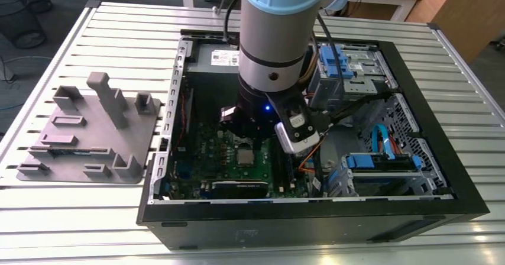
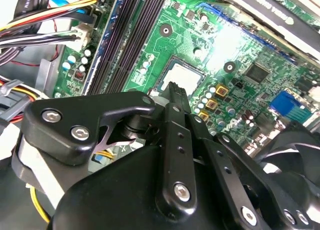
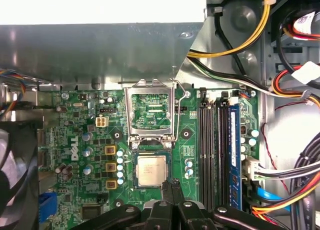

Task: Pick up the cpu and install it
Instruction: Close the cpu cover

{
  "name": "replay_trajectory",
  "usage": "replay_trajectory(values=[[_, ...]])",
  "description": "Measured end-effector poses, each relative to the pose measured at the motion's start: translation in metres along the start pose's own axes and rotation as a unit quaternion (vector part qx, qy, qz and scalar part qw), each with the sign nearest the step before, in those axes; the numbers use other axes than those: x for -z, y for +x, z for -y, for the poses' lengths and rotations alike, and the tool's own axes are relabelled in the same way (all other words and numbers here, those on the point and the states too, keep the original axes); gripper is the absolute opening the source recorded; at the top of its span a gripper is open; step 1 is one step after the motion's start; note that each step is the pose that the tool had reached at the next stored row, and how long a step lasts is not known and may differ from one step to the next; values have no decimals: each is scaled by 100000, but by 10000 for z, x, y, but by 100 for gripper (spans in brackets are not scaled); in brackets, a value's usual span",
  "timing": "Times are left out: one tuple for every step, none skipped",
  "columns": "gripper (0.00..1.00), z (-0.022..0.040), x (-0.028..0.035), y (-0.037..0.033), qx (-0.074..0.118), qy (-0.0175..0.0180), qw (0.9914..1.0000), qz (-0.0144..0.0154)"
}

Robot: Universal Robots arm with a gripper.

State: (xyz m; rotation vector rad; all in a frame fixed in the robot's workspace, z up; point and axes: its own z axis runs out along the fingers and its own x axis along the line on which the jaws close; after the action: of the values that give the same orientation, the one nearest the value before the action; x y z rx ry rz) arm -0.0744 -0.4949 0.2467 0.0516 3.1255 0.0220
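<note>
The cpu (image 3: 151, 170), a small square chip with a pale silver top, lies flat in its socket on the green motherboard (image 3: 75, 140) inside the open computer case (image 1: 316, 217). It also shows in the exterior view as the cpu (image 1: 247, 157) and in the second wrist view as the cpu (image 2: 184, 76). My gripper (image 3: 170, 186) hangs just above one edge of the chip, its two black fingers pressed together and nothing between them. In the second wrist view the gripper (image 2: 174, 90) tips end right by the chip's border. The gripper (image 1: 251, 139) sits under the arm's wrist.
The socket's metal load plate (image 3: 150, 112) stands flipped open beside the chip. Memory slots (image 3: 220, 150), a fan (image 3: 15, 175) and bundled cables (image 3: 295, 175) crowd the board. A graphics card (image 1: 236, 188) and drive bays (image 1: 347, 64) fill the case. A grey fixture plate (image 1: 87, 135) lies on the exterior view's left.
</note>
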Motion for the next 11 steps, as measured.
replay_trajectory(values=[[11,0,21,0,1,-3,100000,2],[11,0,40,-1,0,4,100000,-1],[11,-1,59,-1,1,4,100000,1],[11,-1,78,-1,1,9,100000,-2],[11,-1,93,-1,-2,4,100000,0],[11,-1,105,-2,0,4,100000,0],[11,-2,115,-2,2,3,100000,1],[11,-2,119,-2,2,-3,100000,2],[11,-2,118,-2,2,-9,100000,5],[11,-2,118,-2,3,-12,100000,5],[11,-2,119,-2,1,-10,100000,5]])
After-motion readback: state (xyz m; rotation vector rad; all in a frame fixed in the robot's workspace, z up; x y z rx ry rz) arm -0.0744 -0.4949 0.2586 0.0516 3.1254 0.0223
